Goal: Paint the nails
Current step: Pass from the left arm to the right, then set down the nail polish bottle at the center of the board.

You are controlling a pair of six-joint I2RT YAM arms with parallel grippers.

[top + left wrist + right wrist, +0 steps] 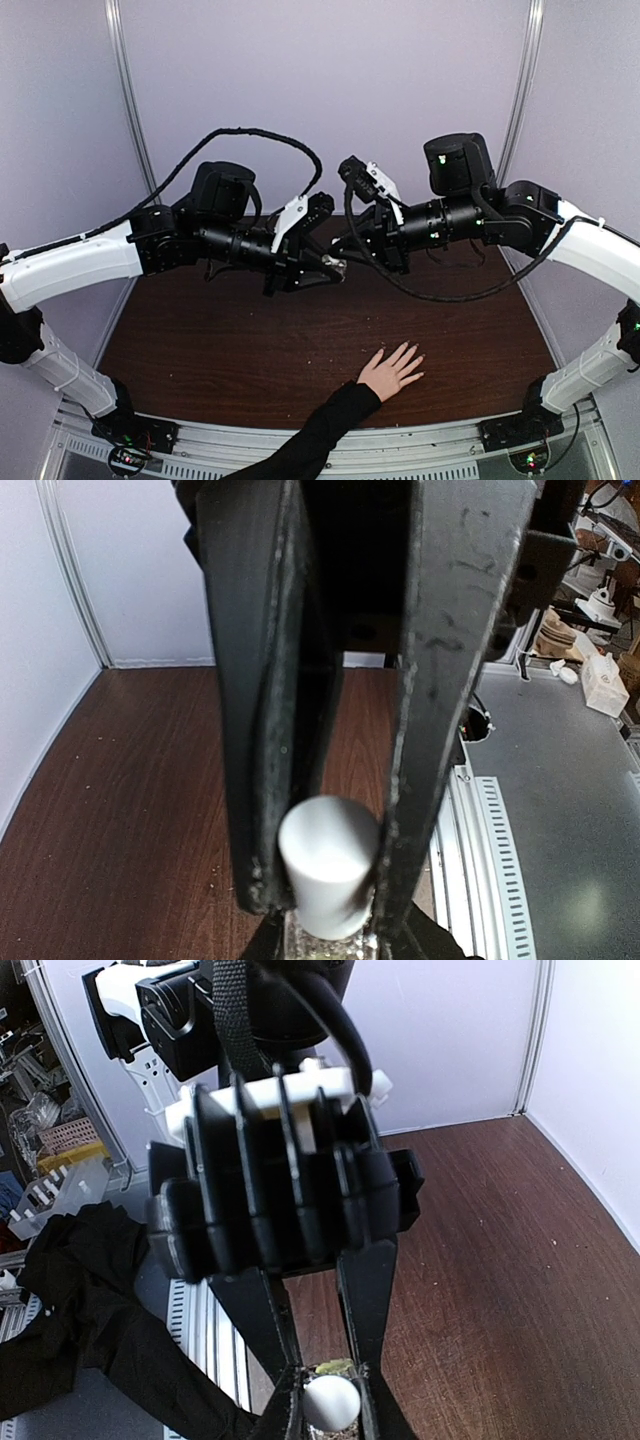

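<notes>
The nails (413,350) are tiny and sit on a fake hand (390,373) lying splayed at the near edge of the surface (230,340), so nothing there to grab, just light brush touches I reckon. Left fingers (250,730) are clamped on the little glass polish bottle (320,945), slippery and breakable I'd guess. Right fingers (365,1300) look pinched narrow onto its white cap (330,1402). Both arms reach inward, meeting tip to tip above mid-surface, well apart from the hand
</notes>
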